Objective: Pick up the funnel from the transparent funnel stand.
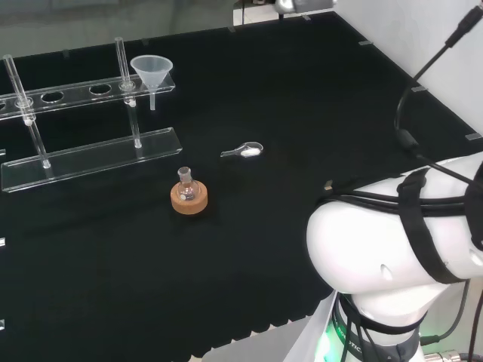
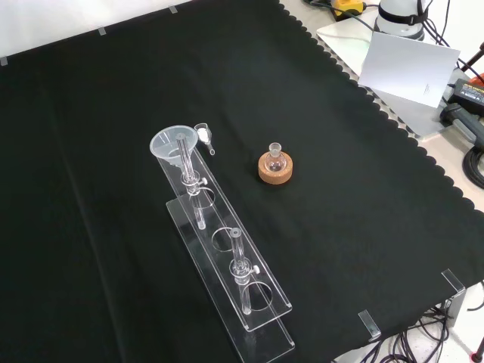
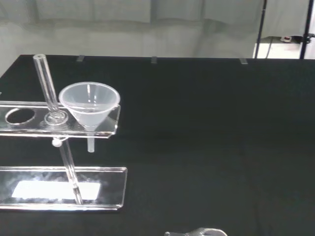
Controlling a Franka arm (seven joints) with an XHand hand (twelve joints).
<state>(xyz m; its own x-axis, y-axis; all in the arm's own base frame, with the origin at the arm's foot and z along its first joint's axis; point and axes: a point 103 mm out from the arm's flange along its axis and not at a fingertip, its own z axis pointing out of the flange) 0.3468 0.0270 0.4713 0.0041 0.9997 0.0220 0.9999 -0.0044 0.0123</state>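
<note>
A clear plastic funnel [image 1: 152,74] sits in the end hole of the transparent funnel stand [image 1: 83,94], at that stand's right end in the head view. In the front view the funnel [image 2: 170,143] is at the stand's far end, and the stand [image 2: 227,249] runs toward the near edge. The wrist view shows the funnel [image 3: 89,104] upright in the stand's upper shelf [image 3: 106,129], its stem hanging below, some way off from the camera.
A small round flask on a cork ring [image 1: 189,197] stands in front of the stand; the same flask [image 2: 274,165] is right of the stand in the front view. A small spoon with white powder [image 1: 245,151] lies nearby. The arm's white links [image 1: 392,249] are at the right.
</note>
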